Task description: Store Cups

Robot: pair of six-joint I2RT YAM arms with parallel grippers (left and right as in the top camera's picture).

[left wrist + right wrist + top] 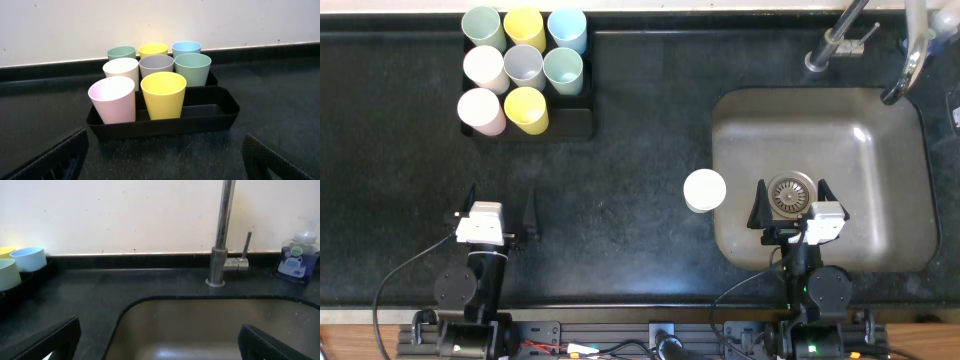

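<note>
A black tray (575, 122) at the back left of the counter holds several pastel cups (525, 65) standing upright. Its front right slot (207, 111) is empty. A single white cup (705, 190) stands on the counter just left of the sink (880, 110). My left gripper (501, 207) hovers above the left part of the counter, open and empty, facing the tray (220, 120) from well short of it. My right gripper (791, 200) is open and empty above the sink's front left part, to the right of the white cup. In the left wrist view a pink cup (113, 99) and a yellow cup (163, 94) stand nearest.
A metal faucet (840, 35) rises behind the sink, with a soap bottle (297, 255) to its right. The sink drain (790, 192) lies right by my right gripper. Dark counter stretches between the tray and the sink.
</note>
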